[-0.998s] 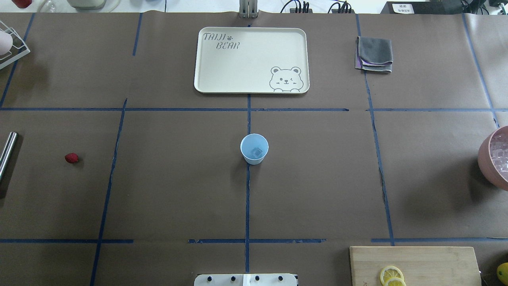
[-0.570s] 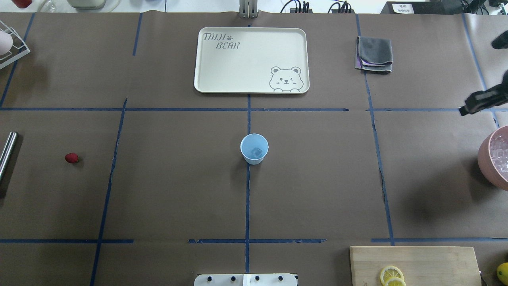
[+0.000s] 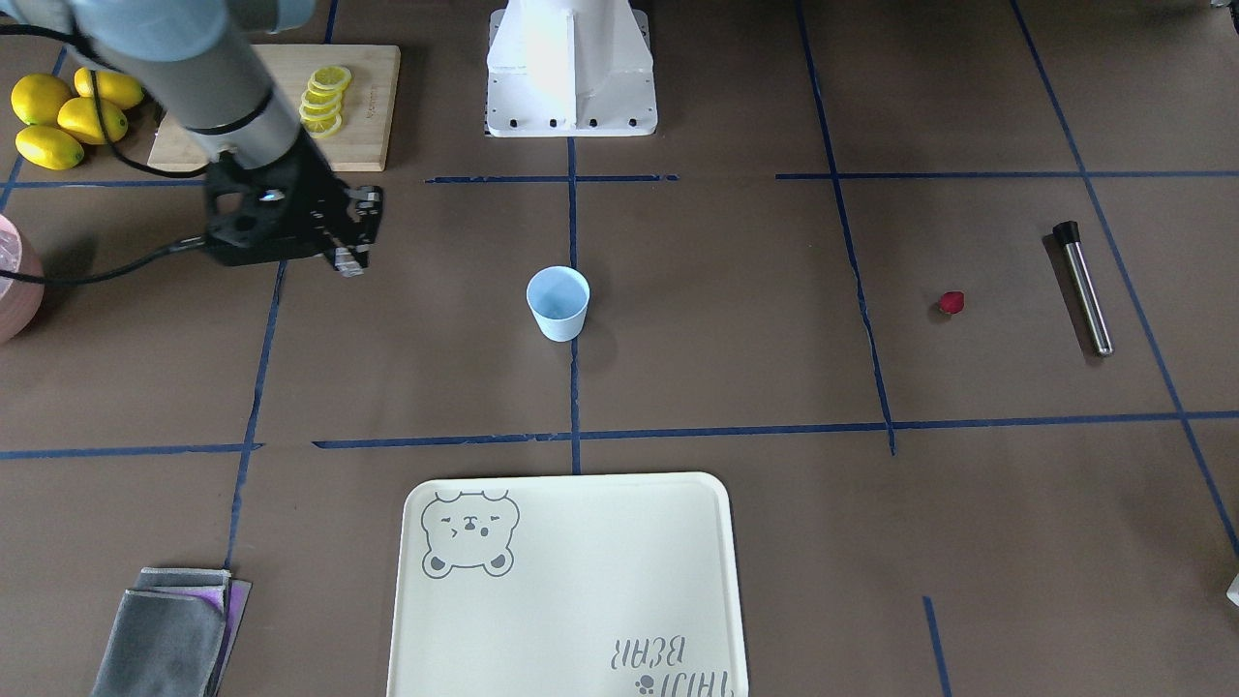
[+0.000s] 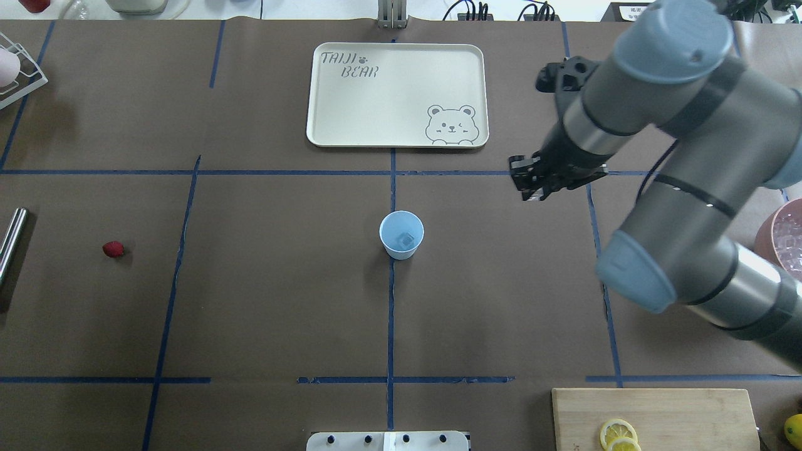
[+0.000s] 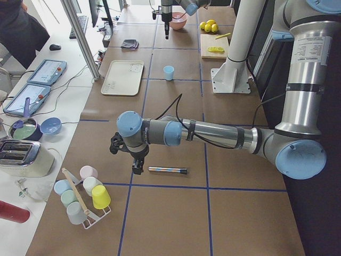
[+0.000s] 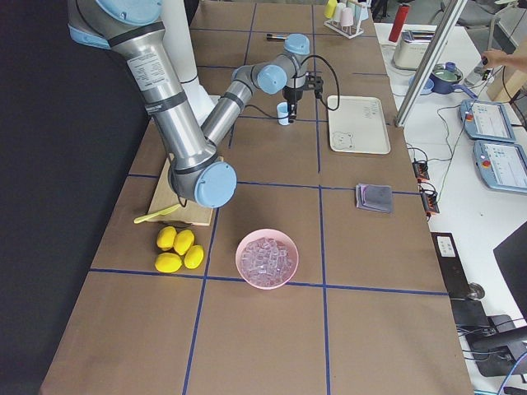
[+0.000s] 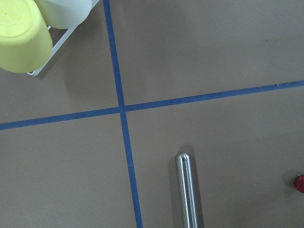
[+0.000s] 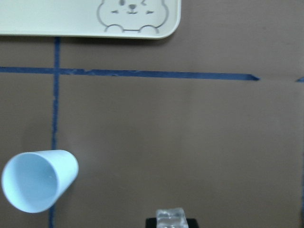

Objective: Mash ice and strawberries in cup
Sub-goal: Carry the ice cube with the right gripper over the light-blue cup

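The light-blue cup stands upright at the table's centre with one ice cube in it; it also shows in the front view and the right wrist view. My right gripper hovers to the cup's right and a little beyond it, shut on an ice cube. The dark-red strawberry lies far left on the paper and shows at the edge of the left wrist view. My left gripper hangs over the table's left end near a metal muddler; I cannot tell whether it is open.
The muddler lies left of the strawberry. A cream bear tray sits behind the cup, a grey cloth right of it. A pink bowl of ice, a board with lemon slices and whole lemons are at the right.
My right arm has swung in from the right edge to a spot right of the cup. The cup and the strawberry have not moved.
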`<act>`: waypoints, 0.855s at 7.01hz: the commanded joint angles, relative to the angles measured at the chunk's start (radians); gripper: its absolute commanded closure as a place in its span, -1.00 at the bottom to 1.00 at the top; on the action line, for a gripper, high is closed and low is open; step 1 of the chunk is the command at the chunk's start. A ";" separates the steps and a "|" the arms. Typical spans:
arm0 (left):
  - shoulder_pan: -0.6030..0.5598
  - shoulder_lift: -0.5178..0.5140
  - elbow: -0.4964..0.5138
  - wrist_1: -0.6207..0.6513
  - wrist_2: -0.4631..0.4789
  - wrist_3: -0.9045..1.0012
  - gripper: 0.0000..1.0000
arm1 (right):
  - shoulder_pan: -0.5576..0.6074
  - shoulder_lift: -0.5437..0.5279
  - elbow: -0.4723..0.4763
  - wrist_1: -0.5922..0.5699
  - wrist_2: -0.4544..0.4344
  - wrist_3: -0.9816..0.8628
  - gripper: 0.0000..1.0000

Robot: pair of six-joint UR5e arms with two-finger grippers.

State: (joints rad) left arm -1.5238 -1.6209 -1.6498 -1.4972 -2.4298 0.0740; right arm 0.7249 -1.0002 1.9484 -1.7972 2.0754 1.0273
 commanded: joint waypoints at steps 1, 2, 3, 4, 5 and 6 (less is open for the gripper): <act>0.001 0.001 0.007 0.000 0.000 0.001 -1.00 | -0.131 0.215 -0.147 -0.021 -0.092 0.167 1.00; 0.001 0.001 0.007 0.000 0.000 0.001 -1.00 | -0.156 0.286 -0.228 -0.018 -0.113 0.177 1.00; 0.001 0.001 0.008 0.000 0.000 0.003 -1.00 | -0.162 0.308 -0.264 -0.016 -0.115 0.177 1.00; 0.001 0.000 0.010 0.000 0.000 0.003 -1.00 | -0.162 0.310 -0.270 -0.014 -0.116 0.175 1.00; 0.001 0.000 0.010 0.000 0.000 0.003 -1.00 | -0.163 0.311 -0.304 -0.002 -0.127 0.172 1.00; 0.001 0.000 0.010 0.000 0.000 0.003 -1.00 | -0.163 0.311 -0.363 0.068 -0.130 0.174 1.00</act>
State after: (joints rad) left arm -1.5233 -1.6212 -1.6402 -1.4972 -2.4298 0.0766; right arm 0.5627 -0.6916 1.6431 -1.7853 1.9514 1.2007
